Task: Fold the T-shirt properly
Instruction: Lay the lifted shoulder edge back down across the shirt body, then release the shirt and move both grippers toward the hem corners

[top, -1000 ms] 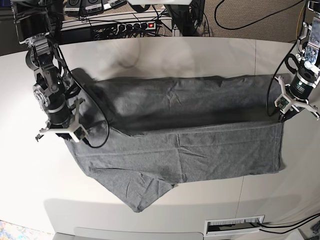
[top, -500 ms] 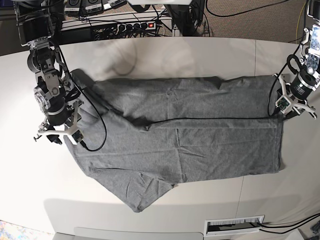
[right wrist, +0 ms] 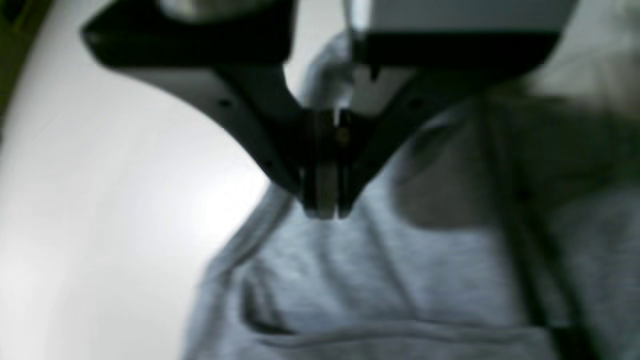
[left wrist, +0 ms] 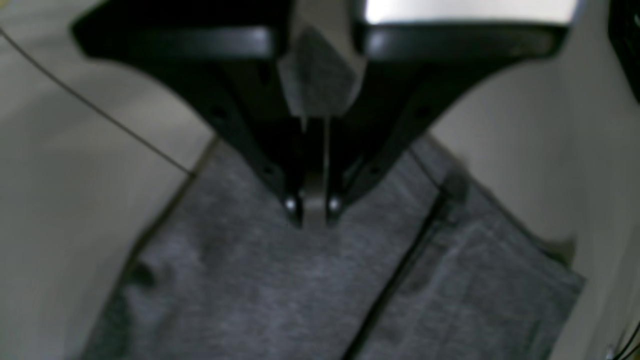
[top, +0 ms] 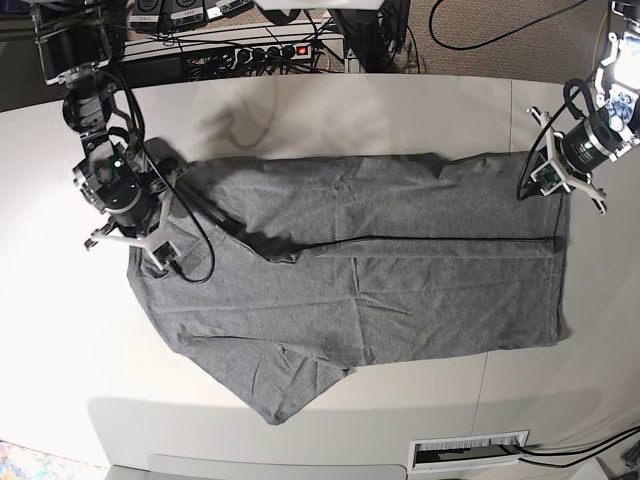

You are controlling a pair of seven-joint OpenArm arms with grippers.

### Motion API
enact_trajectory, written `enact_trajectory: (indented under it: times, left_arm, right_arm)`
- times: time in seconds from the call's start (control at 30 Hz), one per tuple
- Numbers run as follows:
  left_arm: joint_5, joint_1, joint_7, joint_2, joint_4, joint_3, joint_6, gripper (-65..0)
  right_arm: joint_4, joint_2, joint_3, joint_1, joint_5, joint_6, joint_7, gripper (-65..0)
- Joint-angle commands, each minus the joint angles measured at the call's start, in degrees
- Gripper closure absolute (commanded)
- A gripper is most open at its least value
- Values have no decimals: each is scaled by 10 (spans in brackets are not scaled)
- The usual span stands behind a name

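The T-shirt (top: 370,280) lies folded on the desk (top: 330,110), both wrist views blurred, left fingers (left wrist: 292,205) and right fingers (right wrist: 310,200) pressed together above it, any pinched cloth indiscernible.

Robotics lab; power strip (top: 262,52) and cables at edge of white table (top: 60,330); carpet floor (top: 500,40).

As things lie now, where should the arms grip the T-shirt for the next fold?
Probably the near long edge of the T-shirt: the right gripper by the loose sleeve, the left gripper at the hem corner, both from above. The far half already lies folded over, and that edge lies flat.
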Motion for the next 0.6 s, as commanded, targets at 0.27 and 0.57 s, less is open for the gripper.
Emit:
enact_trajectory:
  times: [0.27,0.57]
  left_arm:
    - [-6,-5,-13,-2,-1,-7,10,0]
    - [-6,-4,-21,-2,-49,-7,10,0]
  right_arm:
    - [8,3,5,-58,50,33,1,0]
    - [-47,31,5,-61,-5,32,27,0]
